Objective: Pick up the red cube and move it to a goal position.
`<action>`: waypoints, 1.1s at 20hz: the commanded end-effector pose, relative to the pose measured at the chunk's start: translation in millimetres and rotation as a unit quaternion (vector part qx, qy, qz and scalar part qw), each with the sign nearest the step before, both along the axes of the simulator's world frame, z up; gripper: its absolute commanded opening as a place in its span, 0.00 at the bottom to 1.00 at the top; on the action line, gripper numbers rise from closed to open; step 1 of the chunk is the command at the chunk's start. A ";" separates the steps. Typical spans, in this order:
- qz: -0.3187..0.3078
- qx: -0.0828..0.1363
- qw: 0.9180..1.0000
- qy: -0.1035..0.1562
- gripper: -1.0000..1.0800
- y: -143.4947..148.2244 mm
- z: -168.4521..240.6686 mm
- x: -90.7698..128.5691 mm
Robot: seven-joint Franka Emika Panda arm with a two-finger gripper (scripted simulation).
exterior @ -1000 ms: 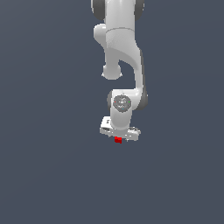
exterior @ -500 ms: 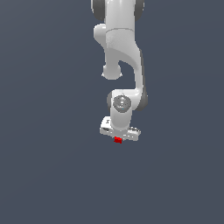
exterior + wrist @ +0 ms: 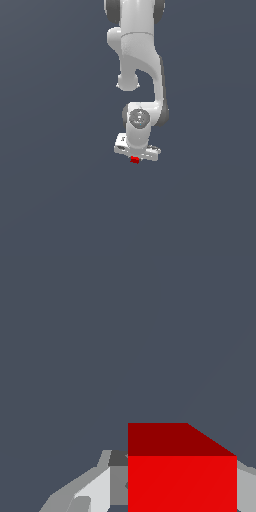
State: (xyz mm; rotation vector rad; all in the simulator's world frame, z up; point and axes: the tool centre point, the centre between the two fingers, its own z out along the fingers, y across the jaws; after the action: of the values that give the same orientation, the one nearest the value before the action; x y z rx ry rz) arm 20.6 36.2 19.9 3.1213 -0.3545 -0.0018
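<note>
No visible change from the frame half a second back: arm (image 3: 142, 60), gripper (image 3: 135, 158) and red cube (image 3: 134, 159) in the same spots against the plain grey background. Cube equal-sided, so no long axis; wrist view shows one face square to the camera, side face receding. Sits between the jaws right under the white gripper body, jaws clamped on its sides, held in mid-air.

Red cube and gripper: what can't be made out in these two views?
- Exterior view: the red cube is a speck under the gripper; fingers too small to see.
- Wrist view: the cube's lower part is cut off by the frame edge; it hides one finger, so contact is unclear.
- Goal position: no marker visible in either view.
</note>
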 end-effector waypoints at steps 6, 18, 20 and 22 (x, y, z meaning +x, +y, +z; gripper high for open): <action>0.000 0.000 1.000 0.000 0.00 -3.8 17.3 -1.5; 0.000 0.000 1.000 0.000 0.00 -25.9 112.8 -10.2; 0.000 0.000 1.000 0.000 0.00 -30.3 132.4 -11.6; 0.000 0.000 1.000 0.000 0.00 -34.4 150.3 -12.8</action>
State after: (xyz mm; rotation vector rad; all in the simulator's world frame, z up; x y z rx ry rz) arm 9.2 4.9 156.0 3.1219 -0.3553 -0.0001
